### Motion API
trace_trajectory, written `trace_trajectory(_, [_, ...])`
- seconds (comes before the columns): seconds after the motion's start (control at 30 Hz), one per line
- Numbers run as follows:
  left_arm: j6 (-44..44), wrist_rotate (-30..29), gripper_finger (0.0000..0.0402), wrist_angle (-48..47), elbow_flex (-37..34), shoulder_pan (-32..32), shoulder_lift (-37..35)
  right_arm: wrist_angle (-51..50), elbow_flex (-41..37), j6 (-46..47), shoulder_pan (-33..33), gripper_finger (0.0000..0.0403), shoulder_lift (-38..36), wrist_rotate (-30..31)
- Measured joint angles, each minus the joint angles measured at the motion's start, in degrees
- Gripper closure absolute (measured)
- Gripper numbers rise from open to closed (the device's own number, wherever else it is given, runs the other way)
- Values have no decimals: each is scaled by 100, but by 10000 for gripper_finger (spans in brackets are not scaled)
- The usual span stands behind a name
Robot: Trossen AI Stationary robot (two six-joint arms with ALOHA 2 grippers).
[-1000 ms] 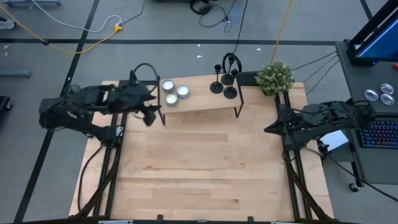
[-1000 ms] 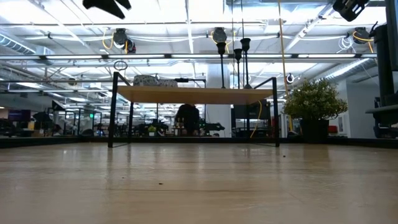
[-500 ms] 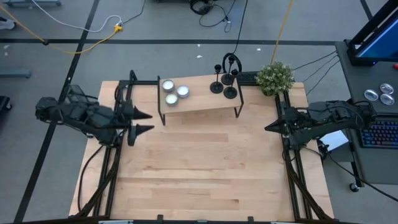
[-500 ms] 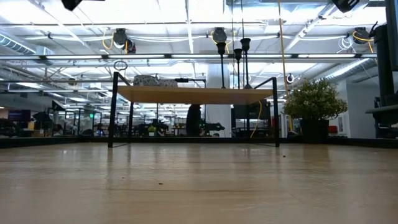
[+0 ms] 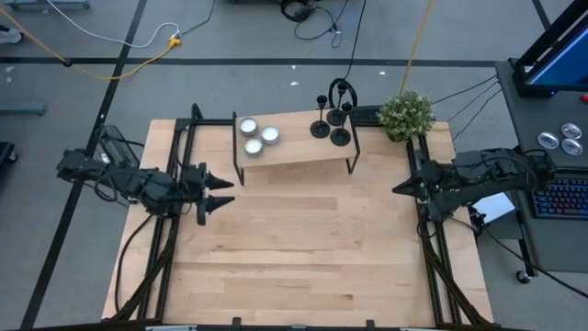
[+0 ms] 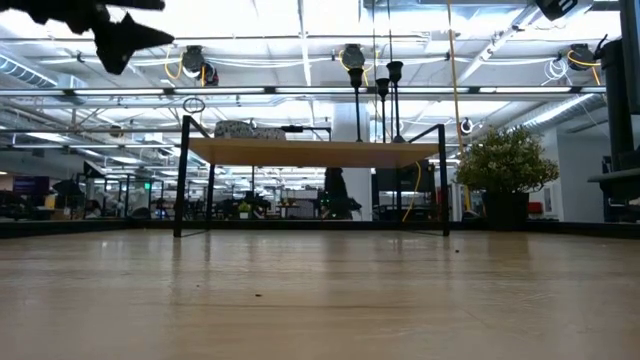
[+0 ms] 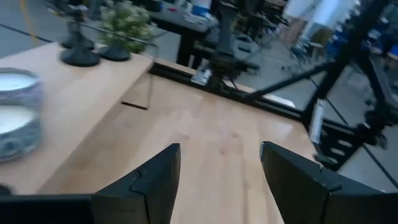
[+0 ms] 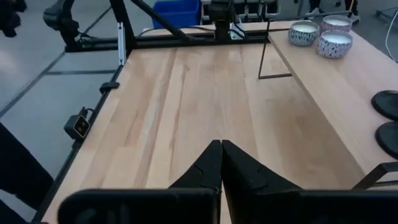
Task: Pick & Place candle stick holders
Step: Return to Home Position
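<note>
Atop the wooden shelf [image 5: 294, 152] (bright workshop behind) stand candle stick holders [image 5: 320, 130].

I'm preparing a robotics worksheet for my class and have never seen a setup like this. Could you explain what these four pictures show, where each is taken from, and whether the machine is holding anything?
This is a robot with two dark arms working at a wooden table. One picture looks straight down from above, one looks level across the tabletop, and two come from cameras on the arms' wrists. Near the table's far edge is a small raised shelf. On it stand three black candle stick holders and three white tealights, and a potted plant sits beside it. The left gripper is open and the right gripper is shut. Neither holds anything, and both are at the table's sides, away from the shelf.
</note>
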Motion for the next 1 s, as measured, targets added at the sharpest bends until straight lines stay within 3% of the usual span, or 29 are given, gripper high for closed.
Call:
trace_trajectory(0.3, [423,445,172,-740,-192,1021,-1370,41,-46,451,1,403,-804,337])
trace_trajectory(0.53, [492,611,172,-1626,-200,1184,-2718,850,-1094,706,2,403,-1438,326])
trace_trajectory(0.7, [441,780,172,-1072,-762,1183,-2984,1709,-2004,711,2,403,-1787,294])
trace_trajectory(0.87, [281,774,172,-213,-1656,1185,-3002,1660,-2385,853,2,403,-2191,299])
trace_trajectory(1.0, [228,774,172,88,-1946,1185,-3033,1698,-2533,634,2,403,-2713,300])
